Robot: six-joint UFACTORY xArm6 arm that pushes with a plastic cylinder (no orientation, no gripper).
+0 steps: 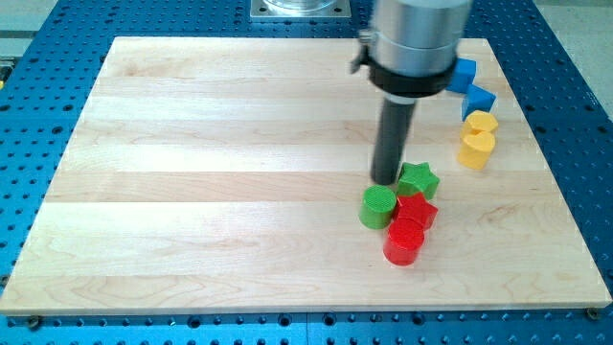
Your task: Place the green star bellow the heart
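The green star point(419, 179) lies right of centre on the wooden board point(192, 172). My tip point(386, 181) stands just left of it, touching or nearly touching, and just above the green round block point(377, 207). Two yellow blocks sit at the view's right: a heart point(475, 149) with another yellow block point(480, 123) directly above it. The star is below and to the left of them, a short gap away.
A red star point(417, 210) sits right below the green star, with a red round block point(403, 241) below that. Two blue blocks point(477, 99) point(464, 73) stand near the board's upper right edge, partly behind the arm.
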